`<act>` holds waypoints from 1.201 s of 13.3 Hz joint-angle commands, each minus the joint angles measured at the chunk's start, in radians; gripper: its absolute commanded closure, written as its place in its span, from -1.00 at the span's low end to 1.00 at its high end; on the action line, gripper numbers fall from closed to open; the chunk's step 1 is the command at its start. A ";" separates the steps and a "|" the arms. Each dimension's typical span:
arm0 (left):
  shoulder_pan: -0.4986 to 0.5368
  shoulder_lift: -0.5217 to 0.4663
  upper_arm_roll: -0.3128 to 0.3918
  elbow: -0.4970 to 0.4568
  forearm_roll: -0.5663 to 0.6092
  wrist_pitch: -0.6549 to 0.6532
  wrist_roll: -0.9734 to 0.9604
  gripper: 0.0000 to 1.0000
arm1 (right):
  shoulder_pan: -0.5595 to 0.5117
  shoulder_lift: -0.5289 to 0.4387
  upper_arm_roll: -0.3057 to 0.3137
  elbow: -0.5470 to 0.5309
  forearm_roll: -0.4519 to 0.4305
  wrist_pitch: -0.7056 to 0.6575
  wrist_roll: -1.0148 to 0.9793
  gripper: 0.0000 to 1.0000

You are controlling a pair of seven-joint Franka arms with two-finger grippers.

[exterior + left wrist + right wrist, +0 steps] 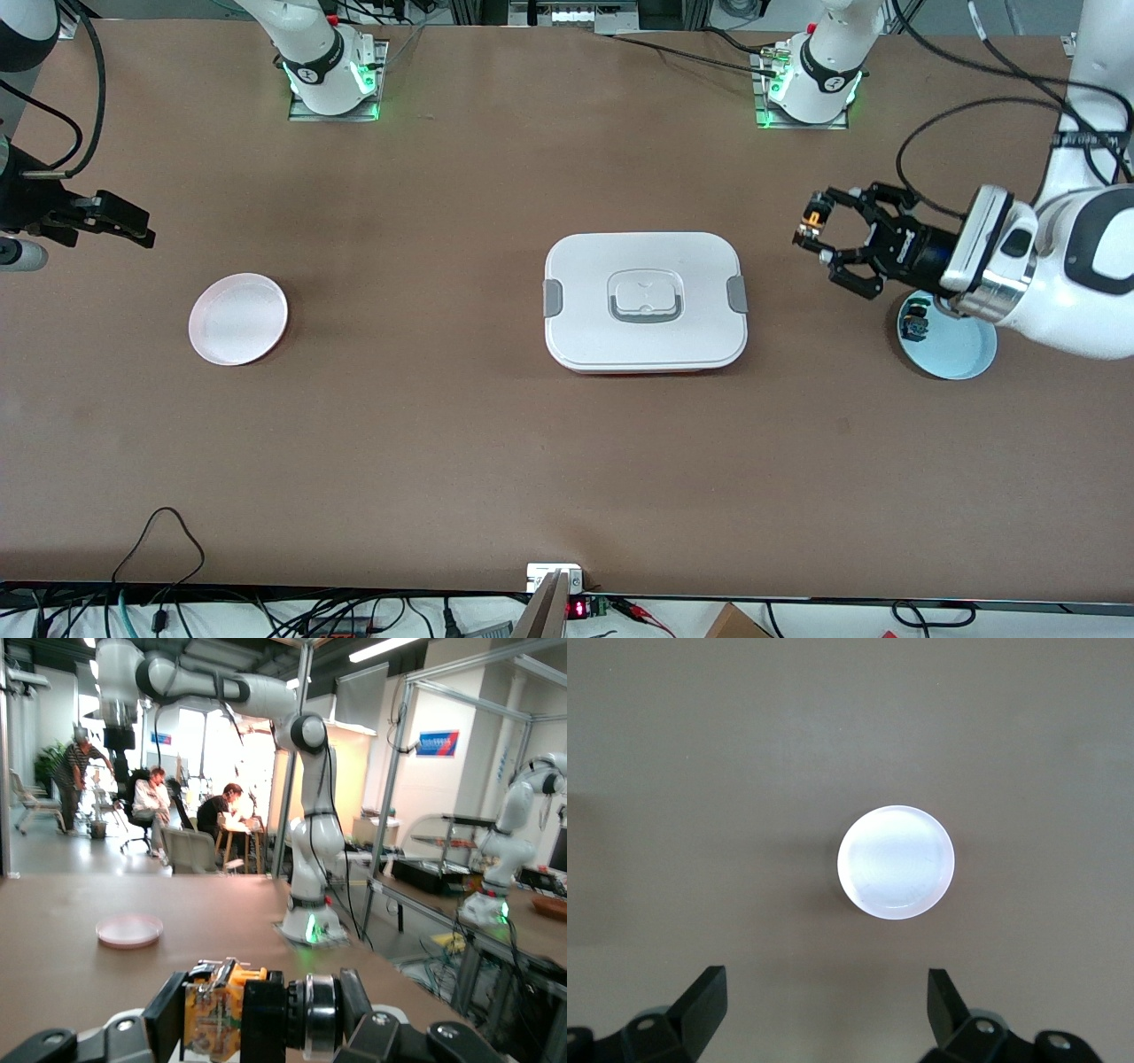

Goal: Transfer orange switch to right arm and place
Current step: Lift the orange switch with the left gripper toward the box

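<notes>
The orange switch point(810, 220) is a tiny black part with orange pieces, held up in the air sideways. My left gripper point(813, 234) is shut on it, over the bare table beside the blue plate point(957, 354). In the left wrist view the orange switch point(213, 1014) fills the space between the fingers of the left gripper point(261, 1019), its silver ring against one pad. My right gripper point(140, 230) hangs open and empty at the right arm's end of the table. In the right wrist view the right gripper point(824, 983) stands wide open high above the pink plate point(896, 862).
A white lidded box point(645, 301) sits mid-table. The pink plate point(237, 319) lies empty toward the right arm's end. A small black part with blue-green pieces point(914, 324) lies on the blue plate, partly under the left wrist.
</notes>
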 commanded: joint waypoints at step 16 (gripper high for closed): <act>0.016 -0.385 -0.289 -0.451 -0.536 0.327 0.003 1.00 | 0.010 0.038 0.015 -0.080 0.928 -0.156 0.009 -1.00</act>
